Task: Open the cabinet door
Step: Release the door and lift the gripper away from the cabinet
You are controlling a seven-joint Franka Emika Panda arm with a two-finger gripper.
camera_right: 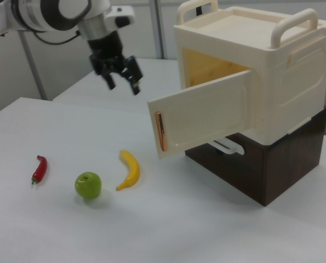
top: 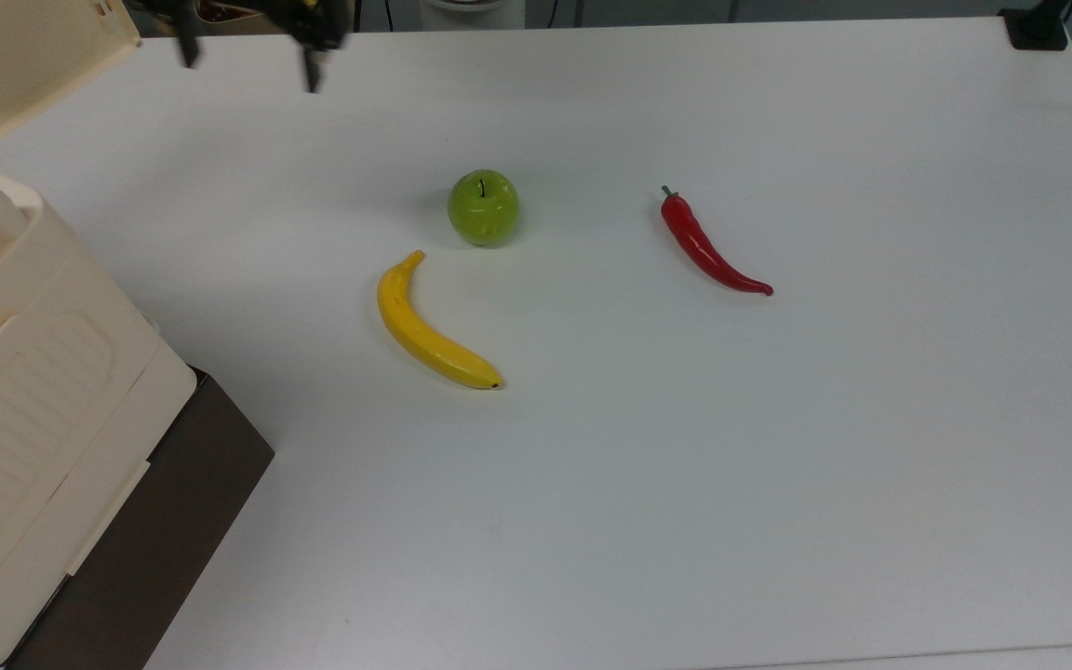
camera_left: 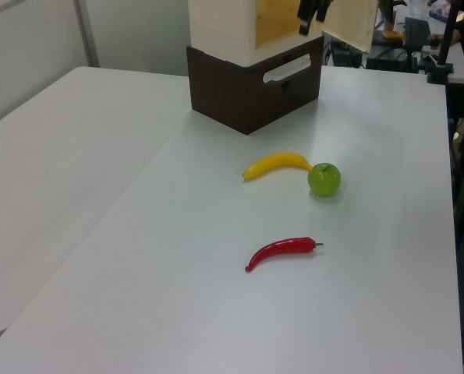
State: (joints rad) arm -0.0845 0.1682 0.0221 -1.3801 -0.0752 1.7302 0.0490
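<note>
I read the gripper [camera_right: 123, 80] as spread wide, holding nothing, hanging above the white bench [camera_right: 31, 230] clear of the cabinet door [camera_right: 204, 120]. The door stands swung outward from the cream cabinet [camera_right: 250, 71]; apple [camera_right: 88, 185] and banana [camera_right: 129, 170] lie below-left of it.

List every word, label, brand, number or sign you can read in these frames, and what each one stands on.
None: no readable text stands on the cabinet, the cabinet door, the dark brown base, the banana, the apple, the chili pepper, the table or the gripper.
</note>
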